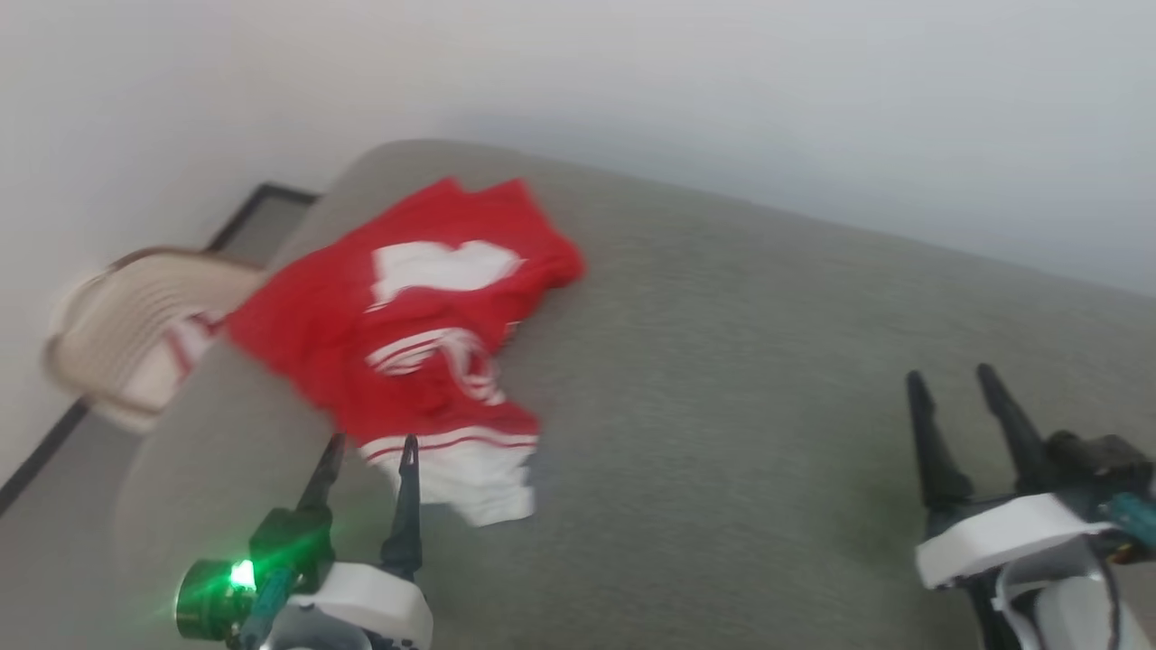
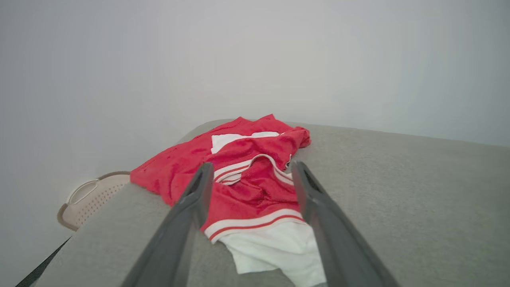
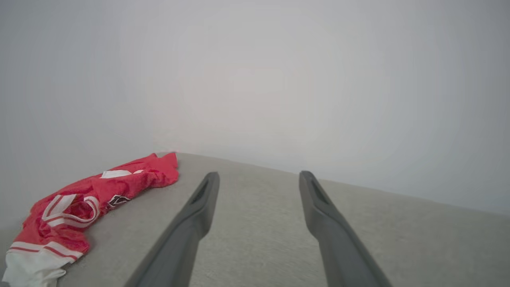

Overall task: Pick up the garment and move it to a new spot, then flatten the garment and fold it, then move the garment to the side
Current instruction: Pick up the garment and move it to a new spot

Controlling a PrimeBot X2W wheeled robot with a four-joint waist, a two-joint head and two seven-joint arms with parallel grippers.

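Grippers: the left gripper (image 1: 372,443) has its fingers spread wide with nothing between them. The right gripper (image 1: 950,374) is just as wide and equally empty.
Left reach: its tips hover in the air, short of the near white sleeve end of the garment (image 1: 397,334). The head view is blurred, but they do not touch the cloth.
Right reach: it hangs over bare grey cushion (image 1: 741,424), well apart from the shirt.
Garment: it lies crumpled on the cushion's left part, red body bunched, white patch up, striped trim twisted.
Basket: the beige basket (image 1: 135,316) stands just beyond the cushion's left edge, lower down.
Done: apparently nothing, since the shirt is neither lifted, flattened nor folded.
Left to do: pick up, relocate, spread flat, fold, then move aside.
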